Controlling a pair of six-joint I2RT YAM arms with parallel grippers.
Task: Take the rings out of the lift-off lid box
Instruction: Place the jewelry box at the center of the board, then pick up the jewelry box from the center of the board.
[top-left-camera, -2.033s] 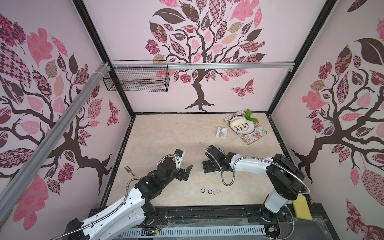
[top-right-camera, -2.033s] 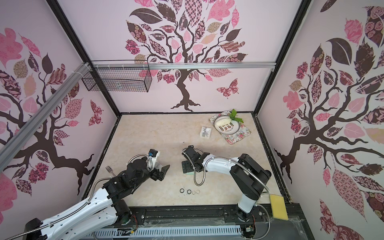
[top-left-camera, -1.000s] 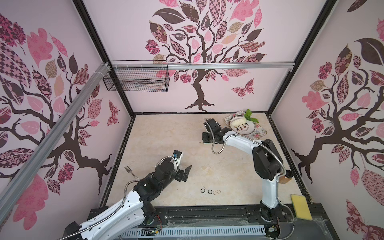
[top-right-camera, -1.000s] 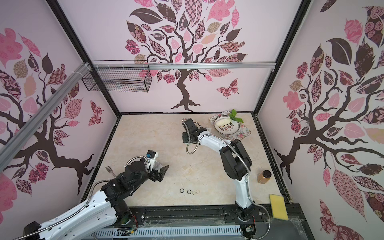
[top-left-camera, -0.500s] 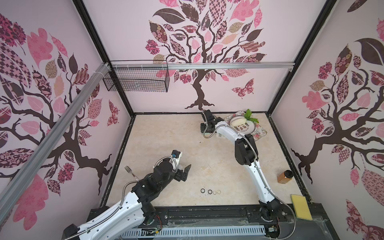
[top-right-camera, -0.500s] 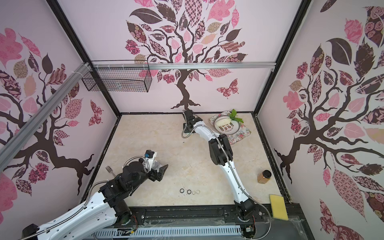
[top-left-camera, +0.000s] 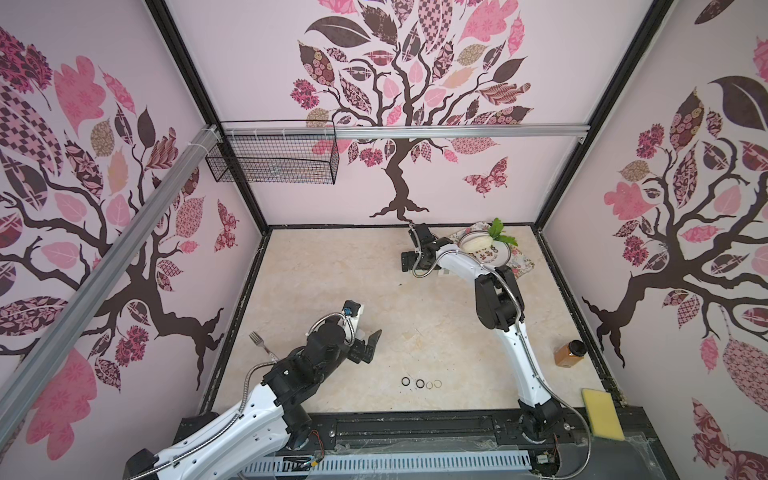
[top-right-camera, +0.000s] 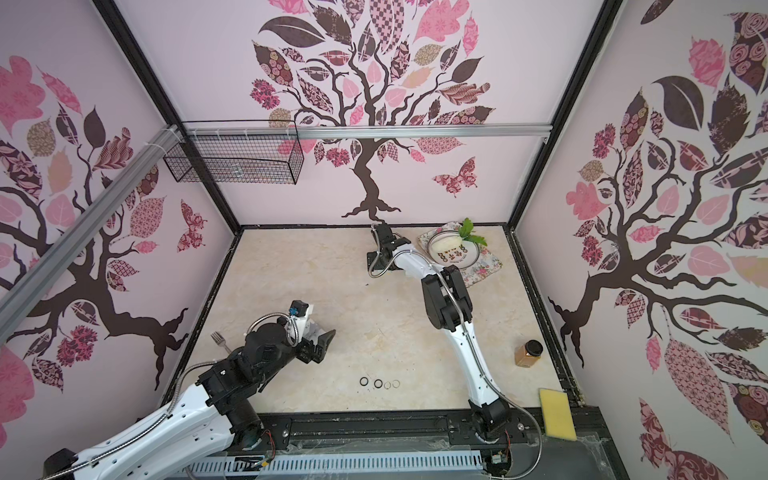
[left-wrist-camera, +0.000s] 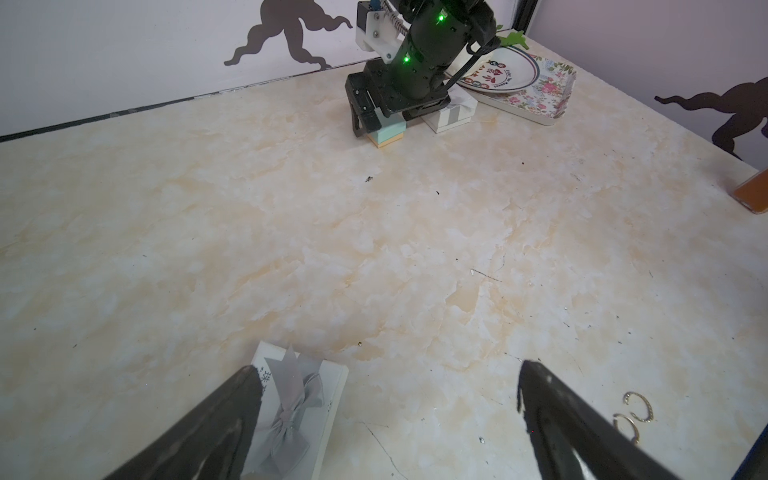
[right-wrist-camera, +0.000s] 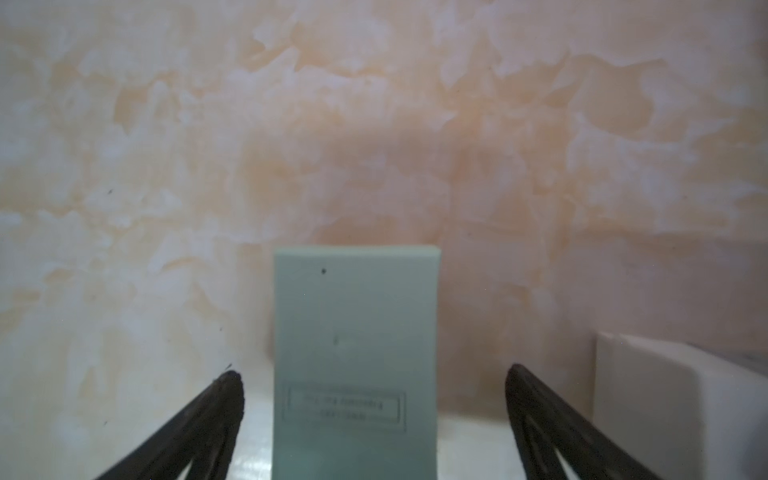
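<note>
Several rings (top-left-camera: 420, 383) lie in a short row on the marble table near its front edge, two black and two pale; both top views show them (top-right-camera: 379, 383). Two pale rings (left-wrist-camera: 638, 409) show in the left wrist view. My left gripper (top-left-camera: 369, 347) hovers open, left of the row. A white lid with a grey bow (left-wrist-camera: 291, 411) lies flat by one of its fingers. At the back of the table my right gripper (right-wrist-camera: 374, 374) stands open astride a pale green box (right-wrist-camera: 355, 332), fingers clear of its sides. A white ribboned box (left-wrist-camera: 451, 112) sits beside it.
A plate (top-left-camera: 496, 257) with food sits on a floral tray (top-left-camera: 521, 266) at the back right. An amber jar (top-left-camera: 567, 353) stands near the right edge, a yellow sponge (top-left-camera: 602, 419) at the front right, and a fork (top-left-camera: 259, 343) at the left. A wire basket (top-left-camera: 274, 162) hangs on the back wall.
My right arm has stretched from the table's middle to the back with the pale green box, and its jaws have opened off it. The left arm has barely shifted.
</note>
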